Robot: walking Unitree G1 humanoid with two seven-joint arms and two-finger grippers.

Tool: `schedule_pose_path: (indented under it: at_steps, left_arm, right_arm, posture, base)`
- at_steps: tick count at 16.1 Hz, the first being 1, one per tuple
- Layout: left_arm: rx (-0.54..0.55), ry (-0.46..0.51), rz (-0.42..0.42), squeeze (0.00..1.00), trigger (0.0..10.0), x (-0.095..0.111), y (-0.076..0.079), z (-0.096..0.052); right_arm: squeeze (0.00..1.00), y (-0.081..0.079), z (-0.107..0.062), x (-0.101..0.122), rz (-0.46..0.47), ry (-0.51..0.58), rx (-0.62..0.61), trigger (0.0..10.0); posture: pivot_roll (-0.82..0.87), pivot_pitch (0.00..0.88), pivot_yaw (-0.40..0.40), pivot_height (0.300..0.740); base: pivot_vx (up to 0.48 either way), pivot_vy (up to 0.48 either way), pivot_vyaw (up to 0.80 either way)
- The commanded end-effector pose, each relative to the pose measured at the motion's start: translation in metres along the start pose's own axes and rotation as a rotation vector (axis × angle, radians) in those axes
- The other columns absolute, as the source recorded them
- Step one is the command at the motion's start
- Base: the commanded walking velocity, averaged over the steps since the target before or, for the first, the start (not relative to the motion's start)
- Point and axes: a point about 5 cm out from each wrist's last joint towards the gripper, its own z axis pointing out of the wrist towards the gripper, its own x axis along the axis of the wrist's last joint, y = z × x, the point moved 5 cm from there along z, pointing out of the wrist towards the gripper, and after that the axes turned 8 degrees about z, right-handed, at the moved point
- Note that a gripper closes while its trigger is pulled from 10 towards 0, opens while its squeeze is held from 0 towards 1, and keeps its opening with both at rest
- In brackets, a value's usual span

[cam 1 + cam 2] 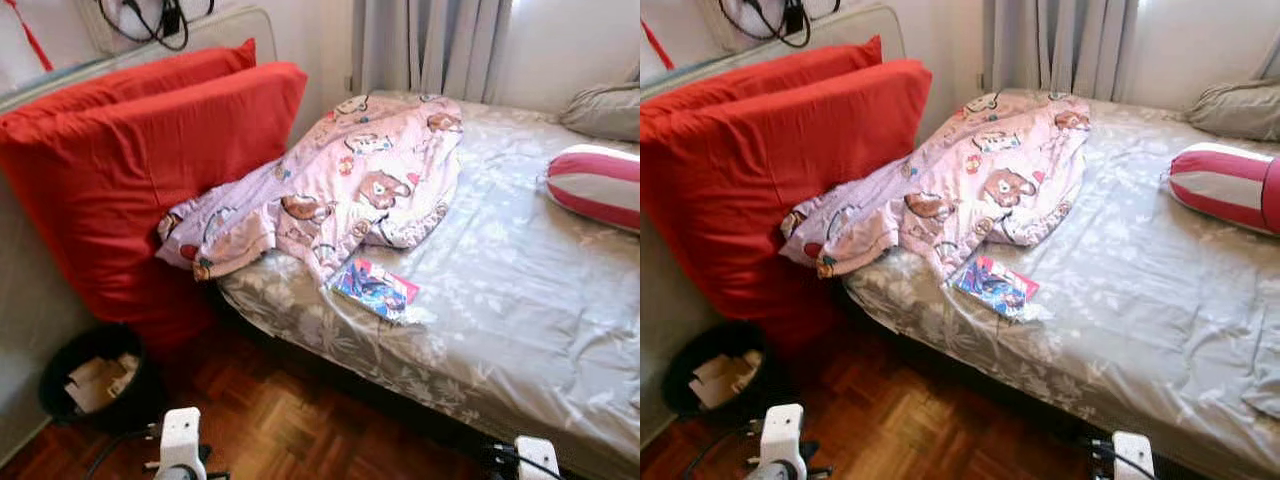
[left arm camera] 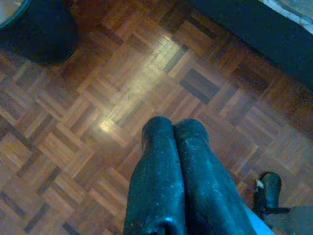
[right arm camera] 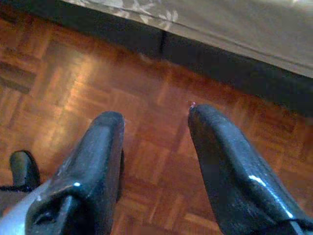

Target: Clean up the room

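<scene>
- The left gripper hangs low over the parquet floor, its two black fingers pressed together with nothing between them.
- The right gripper also hangs above the floor, near the dark base of the bed; its fingers are spread wide and hold nothing.
- Both arms look idle, lowered at the robot's sides, probably because nothing is within reach yet.
- Ahead lies a bed with a grey floral sheet, running from near left to far right.
- A pink blanket with cartoon bears sits crumpled at the left end of the bed, spilling against two big red cushions that lean on the left wall.
- A small colourful packet lies on the sheet just at the near edge of the blanket; it looks like litter, so a likely thing to clear.
- A black waste bin stands on the floor at the near left, below the cushions, with paper scraps inside, a fitting place for rubbish.
- A red and white striped bolster and a grey pillow rest at the far right.
</scene>
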Motion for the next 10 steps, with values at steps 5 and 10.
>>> schedule_pose_path:
  at_steps: [5,10]
  left_arm:
    - [0.026,-0.025,-0.067,0.00,10.0,-0.018,0.006,-0.004]
    - [0.045,-0.040,-0.079,0.00,10.0,-0.029,0.002,-0.008]
  right_arm:
    - [0.00,-0.003,0.001,-0.003,-0.019,-0.030,0.005,10.0]
    - [0.00,-0.012,0.002,-0.002,-0.028,-0.031,0.030,10.0]
  posture:
    - [0.05,0.000,-0.052,0.740]
    - [0.04,0.000,-0.046,0.740]
  base:
    - [0.000,0.000,0.00]
    - [0.000,0.000,0.00]
